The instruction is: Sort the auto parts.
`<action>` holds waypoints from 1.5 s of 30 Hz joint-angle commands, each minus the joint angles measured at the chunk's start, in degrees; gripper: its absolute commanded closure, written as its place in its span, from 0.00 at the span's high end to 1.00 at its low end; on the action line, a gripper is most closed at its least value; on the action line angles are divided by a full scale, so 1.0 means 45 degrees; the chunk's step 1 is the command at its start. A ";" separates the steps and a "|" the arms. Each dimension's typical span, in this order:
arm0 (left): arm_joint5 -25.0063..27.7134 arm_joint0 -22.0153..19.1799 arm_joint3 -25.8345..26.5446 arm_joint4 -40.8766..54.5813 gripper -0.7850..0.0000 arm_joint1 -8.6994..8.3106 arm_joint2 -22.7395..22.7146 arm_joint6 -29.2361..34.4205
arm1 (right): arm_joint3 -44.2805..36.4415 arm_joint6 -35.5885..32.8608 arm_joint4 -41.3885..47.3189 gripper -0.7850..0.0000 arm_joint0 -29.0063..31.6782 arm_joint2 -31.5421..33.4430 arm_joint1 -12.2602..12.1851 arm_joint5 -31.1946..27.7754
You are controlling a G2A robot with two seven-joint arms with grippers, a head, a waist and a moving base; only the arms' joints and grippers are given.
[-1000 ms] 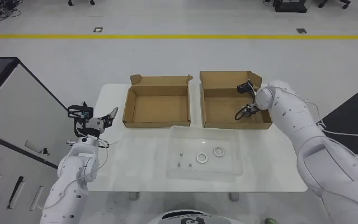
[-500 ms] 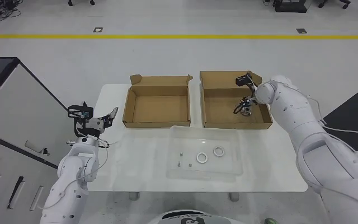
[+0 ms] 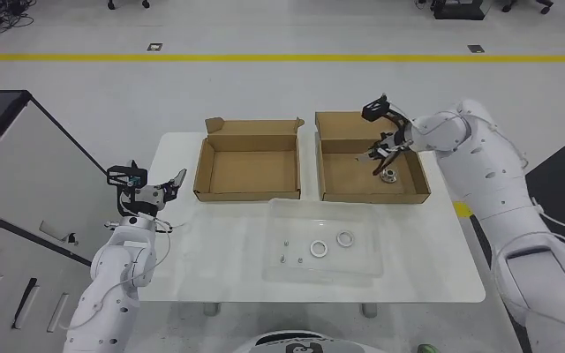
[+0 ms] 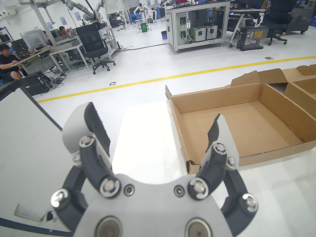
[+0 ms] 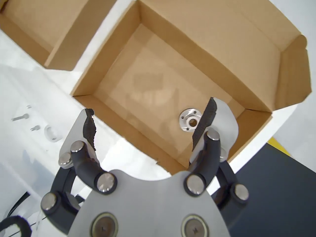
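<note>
Right wrist view showed the right gripper spread wide and empty over the flange, lying in the box at the top view's upper right. It probably needed to clear the walls before seeking the rings, lower centre; the left gripper gaped empty too

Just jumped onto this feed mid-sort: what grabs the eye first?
The right gripper hangs open over the right box, where one metal flange lies on the floor. Nearer the robot, two white rings and some small bolts lie in the clear tray. The left gripper sits open at the left edge of the table, apart from the left box.
</note>
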State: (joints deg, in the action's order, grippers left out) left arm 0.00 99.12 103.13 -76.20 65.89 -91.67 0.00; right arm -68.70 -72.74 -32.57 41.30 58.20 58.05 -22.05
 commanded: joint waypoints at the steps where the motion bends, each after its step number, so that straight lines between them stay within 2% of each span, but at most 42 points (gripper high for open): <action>1: 0.0000 0.0000 0.0000 0.0000 1.00 0.0000 0.0000 0.0000 | -0.2188 -0.0742 0.0213 1.00 0.1044 0.0773 -0.0303 0.0437; 6: 0.0000 0.0000 0.0000 0.0000 1.00 0.0000 0.0000 0.0000 | -0.5924 -0.1778 0.0466 1.00 0.3314 0.2212 -0.0845 0.1119; 9: 0.0000 0.0000 0.0000 0.0000 1.00 0.0000 0.0000 0.0000 | -0.7323 -0.2235 0.0692 1.00 0.4344 0.2739 -0.1047 0.1138; 22: 0.0000 0.0000 0.0000 0.0000 1.00 0.0000 0.0000 0.0000 | -0.7544 -0.2337 0.0757 1.00 0.4523 0.2816 -0.1084 0.1047; 24: 0.0000 0.0000 0.0000 0.0000 1.00 0.0000 0.0000 0.0000 | -0.8011 -0.2415 0.0435 1.00 0.4559 0.2543 -0.1093 0.0406; 29: 0.0000 0.0000 0.0000 0.0000 1.00 0.0000 0.0000 0.0000 | -0.9243 -0.1836 -0.1145 1.00 0.4367 0.0858 -0.1519 -0.0281; 34: 0.0000 0.0000 0.0000 0.0000 1.00 0.0000 0.0000 0.0000 | -0.9888 -0.1201 -0.2065 1.00 0.3204 -0.1777 -0.2356 -0.0918; 40: 0.0000 0.0000 0.0000 0.0000 1.00 0.0000 0.0000 0.0000 | -0.9702 -0.0430 -0.1888 1.00 0.0516 -0.5869 -0.3343 -0.1690; 45: 0.0000 0.0000 0.0000 0.0000 1.00 0.0000 0.0000 0.0000 | -0.9466 -0.0095 -0.0529 1.00 -0.1893 -0.8361 -0.3682 -0.2023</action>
State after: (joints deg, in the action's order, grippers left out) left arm 0.00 99.12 103.13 -76.20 65.89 -91.67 0.00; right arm -111.37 -73.42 -36.10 34.99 22.65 41.58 -30.89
